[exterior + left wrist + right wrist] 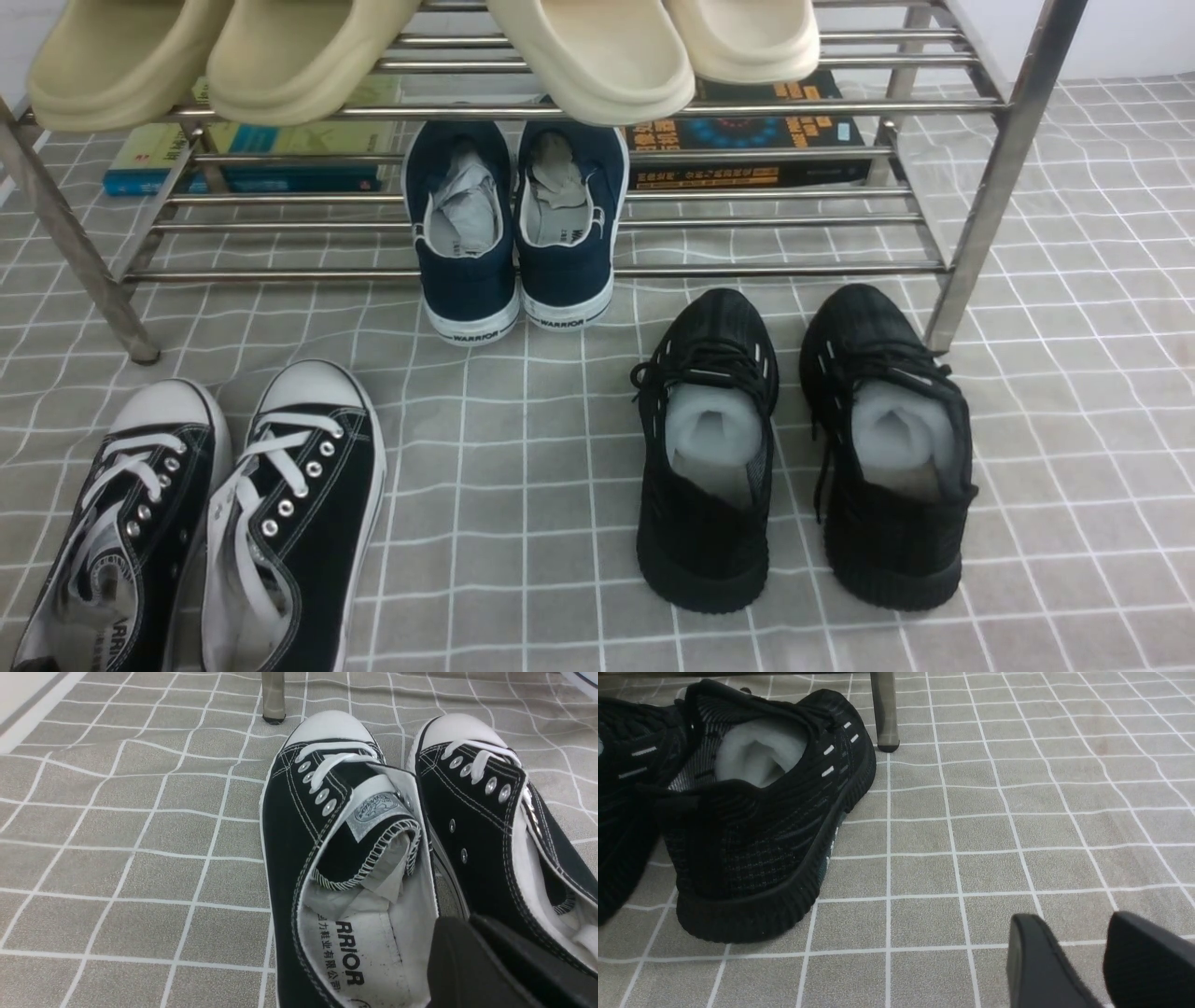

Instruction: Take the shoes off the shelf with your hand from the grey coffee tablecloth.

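Shoes (201, 523) sit on the grey cloth (523, 485) before the rack (990, 187), their heels right under your left tool (486, 961). That tool looks pressed nearly together over the gap between the pair, though whether it pinches a heel edge you cannot tell. Your right tool (1101, 961) is spread, empty, beside the black knit sneakers (752, 812). Pull away carelessly and a finger could snag a collar, dragging one shoe askew.

I count two black canvas shoes (196, 523), two navy shoes (513, 233), two black knit sneakers (803, 448), four beige slippers (420, 56), two books (747, 140).
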You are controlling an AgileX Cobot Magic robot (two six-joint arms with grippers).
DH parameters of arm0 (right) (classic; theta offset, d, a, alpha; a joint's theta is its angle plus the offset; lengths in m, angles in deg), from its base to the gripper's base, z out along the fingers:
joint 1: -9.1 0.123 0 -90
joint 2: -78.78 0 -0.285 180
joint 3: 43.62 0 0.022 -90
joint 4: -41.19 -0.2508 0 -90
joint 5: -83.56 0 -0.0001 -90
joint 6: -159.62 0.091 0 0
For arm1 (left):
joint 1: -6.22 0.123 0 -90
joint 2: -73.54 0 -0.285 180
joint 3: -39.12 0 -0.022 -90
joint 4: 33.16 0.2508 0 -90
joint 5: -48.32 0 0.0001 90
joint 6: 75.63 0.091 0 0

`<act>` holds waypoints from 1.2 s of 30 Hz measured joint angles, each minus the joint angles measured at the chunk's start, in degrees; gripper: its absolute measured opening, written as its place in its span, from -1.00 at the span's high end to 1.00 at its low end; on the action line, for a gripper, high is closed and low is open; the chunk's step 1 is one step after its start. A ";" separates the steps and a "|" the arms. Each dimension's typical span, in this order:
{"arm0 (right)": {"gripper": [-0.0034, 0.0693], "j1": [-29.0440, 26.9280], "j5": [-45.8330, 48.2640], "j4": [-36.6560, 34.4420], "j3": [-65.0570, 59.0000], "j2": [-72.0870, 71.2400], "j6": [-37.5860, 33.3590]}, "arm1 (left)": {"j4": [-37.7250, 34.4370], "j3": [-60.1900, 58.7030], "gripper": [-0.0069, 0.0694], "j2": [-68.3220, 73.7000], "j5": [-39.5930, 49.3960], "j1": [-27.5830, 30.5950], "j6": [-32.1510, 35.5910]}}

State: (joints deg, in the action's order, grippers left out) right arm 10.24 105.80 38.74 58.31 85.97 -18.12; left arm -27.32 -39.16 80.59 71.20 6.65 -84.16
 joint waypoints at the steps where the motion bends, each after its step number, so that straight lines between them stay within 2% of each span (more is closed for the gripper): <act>1: 0.25 0.00 0.00 0.00 0.00 0.00 0.00 | 0.00 0.00 0.71 0.00 0.00 0.00 0.00; 36: 0.25 0.00 0.00 0.00 0.00 0.00 0.00 | 0.00 -0.07 0.62 0.00 -0.23 0.00 0.03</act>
State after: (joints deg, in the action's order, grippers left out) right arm 10.24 105.80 38.74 58.31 85.97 -18.12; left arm -27.32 -39.22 80.59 70.97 6.65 -84.13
